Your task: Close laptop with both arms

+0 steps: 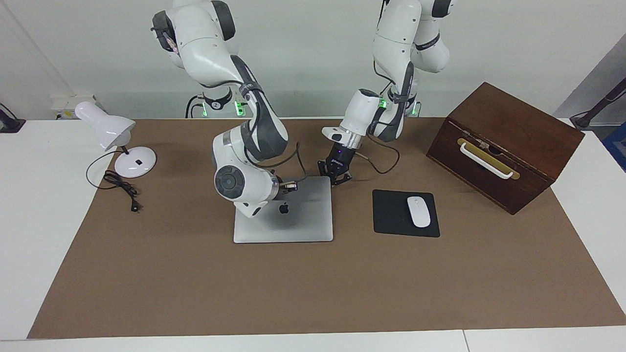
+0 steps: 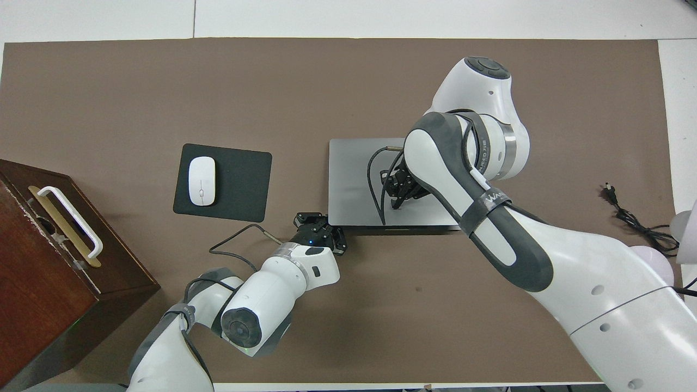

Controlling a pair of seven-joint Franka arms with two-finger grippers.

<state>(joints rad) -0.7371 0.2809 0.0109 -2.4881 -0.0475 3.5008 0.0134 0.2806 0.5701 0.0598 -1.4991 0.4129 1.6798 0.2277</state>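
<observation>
The silver-grey laptop (image 1: pixel 303 222) (image 2: pixel 354 174) lies mid-table with its lid lowered almost flat, apple logo up. Only a thin dark strip of its base shows along the edge nearer the robots. My right gripper (image 1: pixel 292 185) (image 2: pixel 397 204) is shut, its tip down on the lid close to that same edge, between the logo and the lid's free edge. My left gripper (image 1: pixel 337 178) (image 2: pixel 321 222) is shut and low at the laptop's corner nearer the robots, toward the left arm's end of the table, beside the base.
A black mouse pad (image 1: pixel 391 215) with a white mouse (image 1: pixel 418 211) lies beside the laptop toward the left arm's end. A dark wooden box (image 1: pixel 503 146) with a white handle stands past it. A white desk lamp (image 1: pixel 112 132) and its cable (image 1: pixel 122 188) sit at the right arm's end.
</observation>
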